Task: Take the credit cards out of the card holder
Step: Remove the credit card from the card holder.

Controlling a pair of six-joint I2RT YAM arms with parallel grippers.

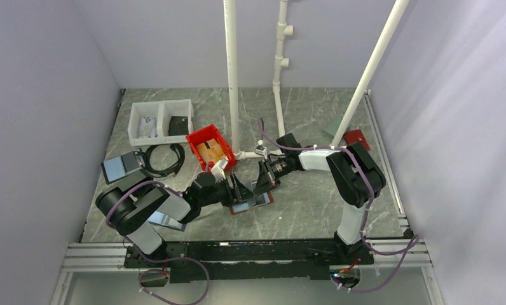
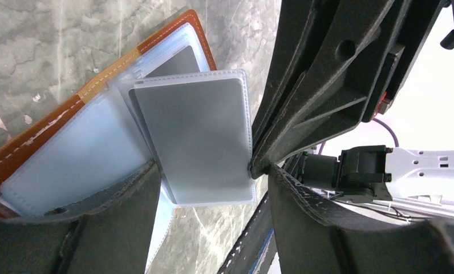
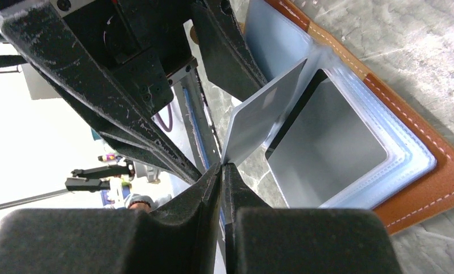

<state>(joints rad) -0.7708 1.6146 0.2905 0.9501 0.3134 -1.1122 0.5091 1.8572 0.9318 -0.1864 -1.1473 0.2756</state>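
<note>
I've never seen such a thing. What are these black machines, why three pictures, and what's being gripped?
These are two robot arms bolted to a marble table, each ending in a two-finger gripper. The wide picture comes from a camera overhead; the close-ups come from cameras on the wrists. Between the arms lies an open brown card holder. The right gripper pinches a clear sleeve near its corner, holding it raised; it seems to hold a grey card. The left gripper stands open over the holder. Farther back sit a red bin, a white tray and a coiled black cable.
</note>
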